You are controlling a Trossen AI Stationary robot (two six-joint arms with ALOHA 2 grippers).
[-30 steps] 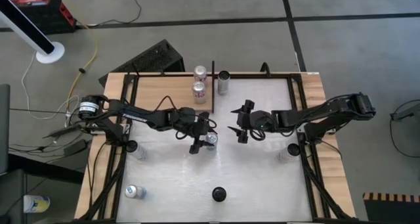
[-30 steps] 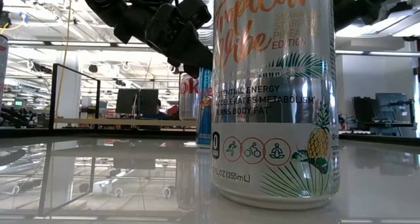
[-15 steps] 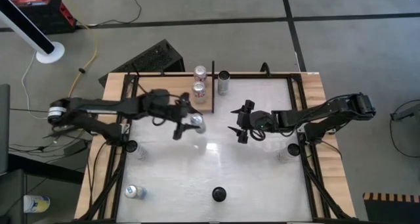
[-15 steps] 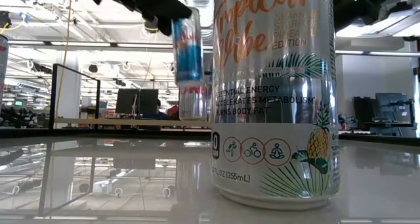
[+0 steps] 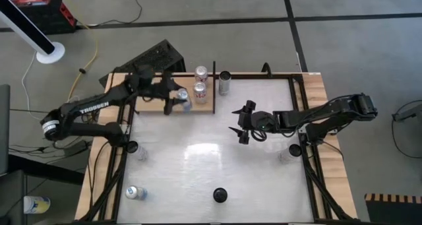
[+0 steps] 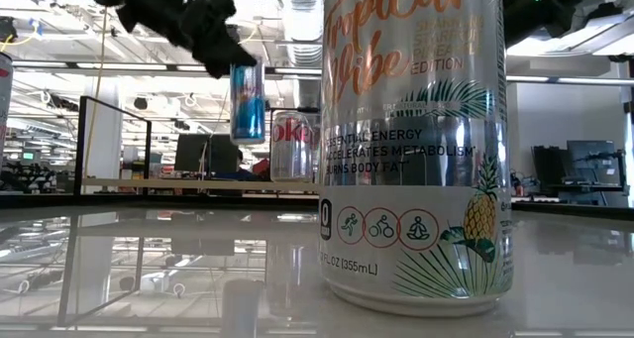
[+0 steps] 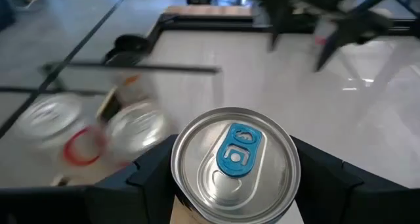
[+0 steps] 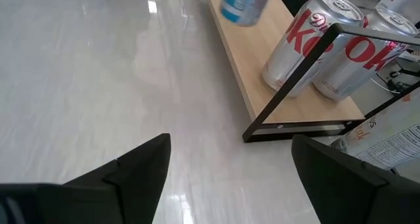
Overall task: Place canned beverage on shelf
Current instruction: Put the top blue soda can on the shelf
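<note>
Your left gripper point(image 5: 174, 99) clamps a slim blue-and-silver can point(image 6: 247, 102) above the light-brown wooden shelf point(image 5: 153, 105). Your right gripper point(image 5: 239, 121) hovers over the glossy white tabletop point(image 5: 198, 165), fingers spread and empty.

The flat light-brown wooden shelf edged by thin black bars point(image 5: 158, 106) lies at the far side of the glossy white tabletop point(image 5: 211, 165), toward its left. On the shelf's right end stand two silver soda cans point(image 5: 200, 92), one behind the other. The left gripper point(image 5: 177, 98) holds a slim blue-and-silver can point(image 6: 247, 102) in the air above the shelf, just left of those two (whether it is over the board's middle or its front edge cannot be told). A tall grey can point(image 5: 225, 83) stands on the tabletop just right of the shelf. The right gripper point(image 5: 241, 121) hangs over the table's middle, right of the shelf. A pineapple-printed can point(image 6: 416, 150) stands at the near edge, and a small silver can point(image 5: 135, 192) at the near left corner.
</note>
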